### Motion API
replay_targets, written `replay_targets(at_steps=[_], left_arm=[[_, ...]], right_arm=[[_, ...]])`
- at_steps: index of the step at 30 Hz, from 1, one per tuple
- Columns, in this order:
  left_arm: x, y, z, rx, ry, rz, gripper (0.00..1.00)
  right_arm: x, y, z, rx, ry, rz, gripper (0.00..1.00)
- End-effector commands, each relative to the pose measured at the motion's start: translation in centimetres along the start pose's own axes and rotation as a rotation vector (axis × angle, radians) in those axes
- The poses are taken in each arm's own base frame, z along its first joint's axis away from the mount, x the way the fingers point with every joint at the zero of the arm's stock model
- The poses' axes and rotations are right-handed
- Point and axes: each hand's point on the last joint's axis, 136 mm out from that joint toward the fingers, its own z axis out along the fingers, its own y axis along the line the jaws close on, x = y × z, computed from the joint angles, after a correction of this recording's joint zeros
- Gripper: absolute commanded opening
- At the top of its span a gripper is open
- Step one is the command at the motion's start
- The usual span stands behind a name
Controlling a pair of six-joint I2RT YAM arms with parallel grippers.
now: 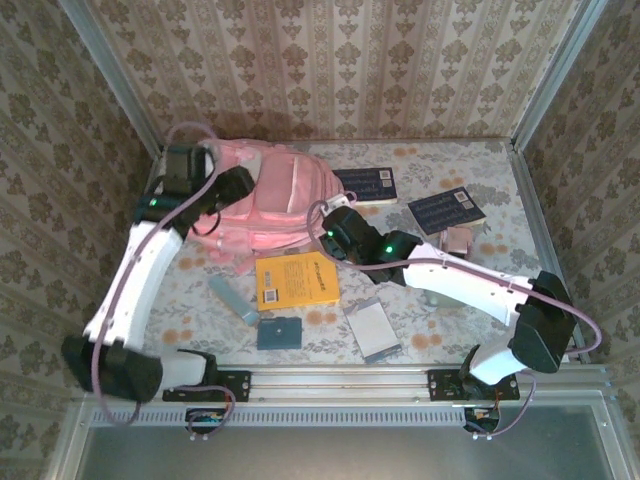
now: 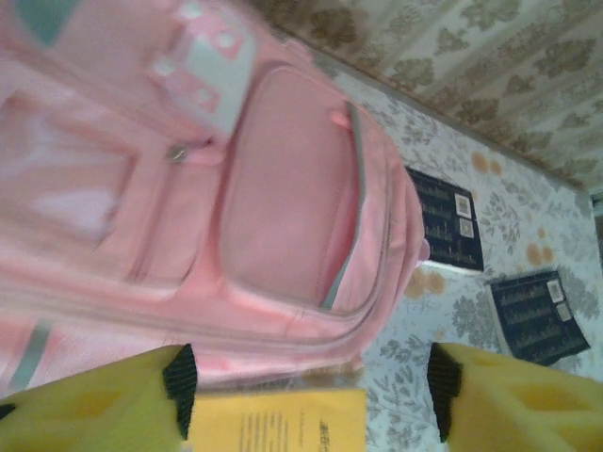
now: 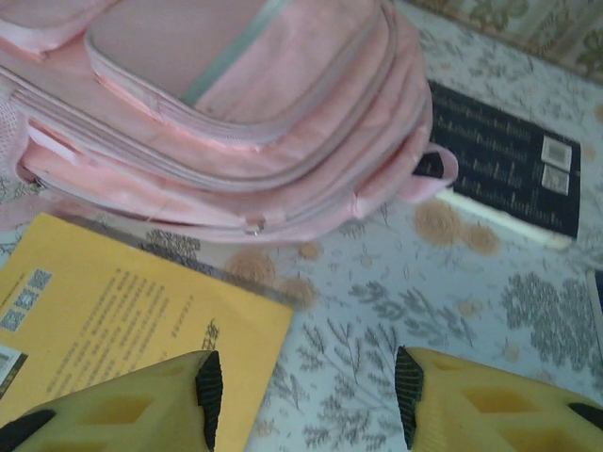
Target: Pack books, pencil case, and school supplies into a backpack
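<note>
**Item 1.** Large soft pink backpack (image 1: 275,195), laid flat at the upper centre-left of the top view with its zipped front pockets facing up. The long axis is seen running roughly left to right. A small pink loop at the right end is pointed toward the nearer navy book.

**Item 2.** Larger orange-yellow paperback (image 1: 297,280), placed just below the backpack at frame centre and slightly tilted. A white code square is seen at its lower left corner.

**Item 3.** First dark navy paperback (image 1: 367,185), just right of the backpack. Second dark navy paperback (image 1: 447,210), further right. Both long axes run left to right, slightly tilted.

**Item 4.** Dark teal rectangle (image 1: 279,332) and silver-grey framed pale rectangle (image 1: 372,330), at lower centre and set apart. A pale blue-grey strip (image 1: 232,298) is laid diagonally to their left.

**Item 5.** Left gripper (image 2: 311,381), fingers held wide apart with nothing between them, at the backpack's edge.

**Item 6.** Right gripper (image 3: 306,391), fingers parted and nothing clamped, above the floral tablecloth (image 3: 396,292) beside the orange-yellow paperback.
</note>
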Motion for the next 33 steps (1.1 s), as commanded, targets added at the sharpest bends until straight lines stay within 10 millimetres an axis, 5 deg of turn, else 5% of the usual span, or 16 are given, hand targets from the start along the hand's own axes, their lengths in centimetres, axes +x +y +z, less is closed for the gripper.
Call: replay_targets(at_steps=[1, 7, 11, 25, 33], left_arm=[[5.6, 7.2, -1.4, -0.26, 0.109, -0.217, 0.82], [12.2, 11.7, -2.3, -0.329, 0.224, -0.419, 0.9], [14.5, 13.8, -1.5, -0.396, 0.275, -0.45, 0.91], [18.1, 18.5, 1.7, -0.565, 0.357, -0.502, 0.89], [17.2, 18.7, 4.6, -0.533, 0.302, -0.526, 0.72]], right_arm=[[1.6, -1.7, -1.6, 0.035, 0.041, 0.1, 0.54], [3.5, -2.9, -2.1, 0.063, 0.04, 0.148, 0.55], [4.7, -3.4, -2.4, 0.071, 0.041, 0.17, 0.56], [6.3, -4.9, -3.0, 0.106, 0.016, 0.161, 0.57], [6.9, -4.4, -2.1, 0.1, 0.036, 0.16, 0.57]])
